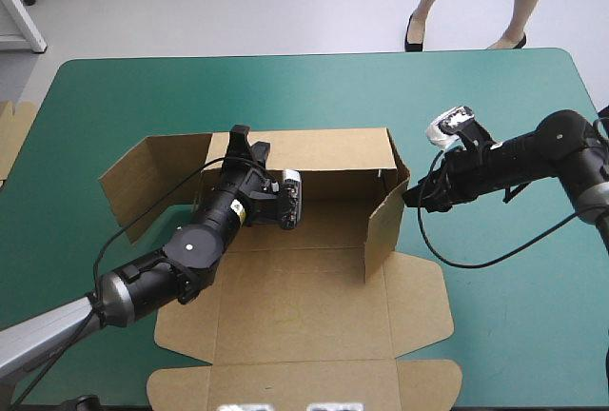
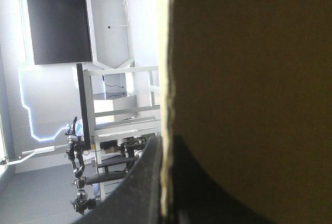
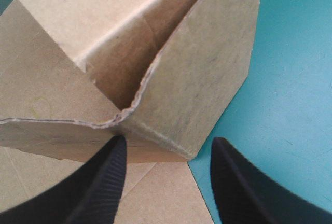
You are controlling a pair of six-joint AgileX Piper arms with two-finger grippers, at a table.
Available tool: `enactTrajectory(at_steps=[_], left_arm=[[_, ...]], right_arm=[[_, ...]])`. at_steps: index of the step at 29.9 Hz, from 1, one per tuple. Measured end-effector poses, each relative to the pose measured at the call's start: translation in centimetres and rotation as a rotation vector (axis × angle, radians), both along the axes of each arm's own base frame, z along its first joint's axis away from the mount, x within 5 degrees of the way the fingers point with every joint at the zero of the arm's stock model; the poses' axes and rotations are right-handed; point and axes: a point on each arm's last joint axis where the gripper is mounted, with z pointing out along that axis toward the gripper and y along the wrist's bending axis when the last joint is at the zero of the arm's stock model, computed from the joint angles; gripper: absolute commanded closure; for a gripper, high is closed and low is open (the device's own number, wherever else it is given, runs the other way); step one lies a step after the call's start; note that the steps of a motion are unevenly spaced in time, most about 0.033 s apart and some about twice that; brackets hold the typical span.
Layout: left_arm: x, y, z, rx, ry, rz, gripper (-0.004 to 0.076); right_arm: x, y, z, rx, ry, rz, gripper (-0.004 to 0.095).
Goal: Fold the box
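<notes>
The brown box lies partly folded mid-table, its back wall and right wall raised and its left flap splayed outward. My left gripper is at the back wall's left end. In the left wrist view the left gripper is shut on the box, the board's pale edge running between the black fingers. My right gripper stands open just outside the right wall. In the right wrist view the right gripper faces the raised corner, fingers apart, holding nothing.
The box's lid panel and front flaps lie flat toward the table's front edge. More brown board shows at the table's left edge. Bare teal-green cover stretches to the right of the box and behind it.
</notes>
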Motion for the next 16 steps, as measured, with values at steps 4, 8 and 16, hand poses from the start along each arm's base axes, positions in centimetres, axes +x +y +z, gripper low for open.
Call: enactTrajectory(at_steps=[4,8,16], left_arm=[[0.0,0.0,0.0,-0.001,0.0,0.0,0.0734],[0.0,0.0,0.0,-0.001,0.0,0.0,0.0734],[0.0,0.0,0.0,-0.001,0.0,0.0,0.0734]], right_arm=[[-0.1,0.1,-0.4,0.005,0.001,0.013,0.0304],[-0.1,0.3,-0.3,0.027,-0.004,0.02,0.0304],[-0.3,2.8,-0.3,0.01,-0.059,0.08,0.0314]])
